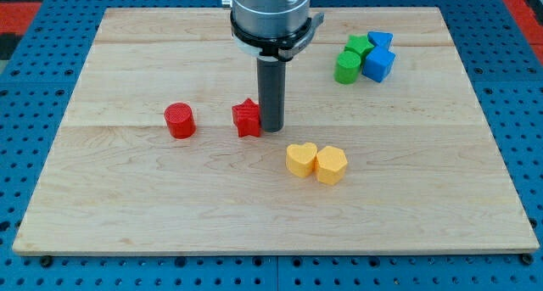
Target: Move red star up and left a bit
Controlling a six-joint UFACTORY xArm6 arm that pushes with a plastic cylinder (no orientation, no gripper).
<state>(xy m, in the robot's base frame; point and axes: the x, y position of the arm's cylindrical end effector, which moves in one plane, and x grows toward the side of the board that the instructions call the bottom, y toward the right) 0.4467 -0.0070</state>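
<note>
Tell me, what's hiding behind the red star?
My tip stands right beside the red star, on the view's right, about touching it. Under the star is the wooden board. The star's far side is hidden, so I cannot tell.

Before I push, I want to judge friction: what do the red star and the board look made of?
Red star: looks like moulded or printed plastic, matte, uniform colour with no strong glare; my tip sits right against its right side in the view. Board: light wood, visible grain and plank seams, smooth with a faint sheen, possibly sealed.
</note>
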